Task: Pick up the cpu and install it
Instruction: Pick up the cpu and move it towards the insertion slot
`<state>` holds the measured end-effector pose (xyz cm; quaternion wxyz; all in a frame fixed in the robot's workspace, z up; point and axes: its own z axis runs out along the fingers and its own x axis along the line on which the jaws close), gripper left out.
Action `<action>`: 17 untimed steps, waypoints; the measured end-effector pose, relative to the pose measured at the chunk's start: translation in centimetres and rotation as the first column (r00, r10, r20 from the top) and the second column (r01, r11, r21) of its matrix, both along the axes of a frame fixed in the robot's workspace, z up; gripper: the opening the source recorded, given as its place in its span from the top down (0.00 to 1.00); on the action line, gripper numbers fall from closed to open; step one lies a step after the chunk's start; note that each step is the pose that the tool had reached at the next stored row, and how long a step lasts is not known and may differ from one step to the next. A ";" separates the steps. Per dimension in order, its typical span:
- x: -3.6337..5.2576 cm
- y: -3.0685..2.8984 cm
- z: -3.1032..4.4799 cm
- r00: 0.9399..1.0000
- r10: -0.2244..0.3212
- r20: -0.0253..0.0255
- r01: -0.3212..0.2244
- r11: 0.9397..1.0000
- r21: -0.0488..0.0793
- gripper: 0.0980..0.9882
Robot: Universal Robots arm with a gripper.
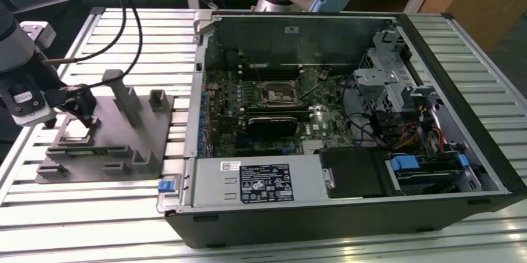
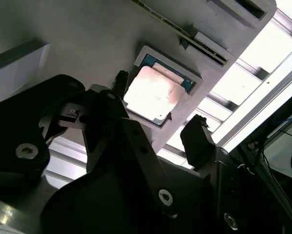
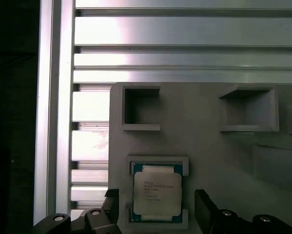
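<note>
Step in hand, by judgement: the grasp of the cpu (image 3: 157, 193). The cpu lies flat, metal top up, in a shallow square recess of the grey fixture (image 1: 115, 136). The fixture stands on the slatted desk (image 1: 91, 213) at the exterior view's left, apart from the open computer case (image 1: 346, 121). The gripper (image 1: 76, 110) is low over that recess. In both wrist views its fingers (image 3: 205, 208) are spread wide, one on either side of the chip, clear of it and holding nothing. Recommended: set the fingers square to the chip's edges and centred, then close gently on the edges alone, so the part lifts level without catching the recess walls. Pose: the wrist points down over the fixture, the arm reaching in from the exterior view's left.
</note>
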<state>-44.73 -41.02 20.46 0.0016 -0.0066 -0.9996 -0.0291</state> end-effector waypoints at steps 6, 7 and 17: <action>0.02 0.00 -0.68 1.000 0.000 0.000 0.000 1.000 0.000 0.30; 0.03 0.00 -0.79 1.000 0.000 0.000 0.000 1.000 0.000 0.30; 0.28 0.00 -1.53 1.000 0.000 0.000 0.000 1.000 0.000 0.30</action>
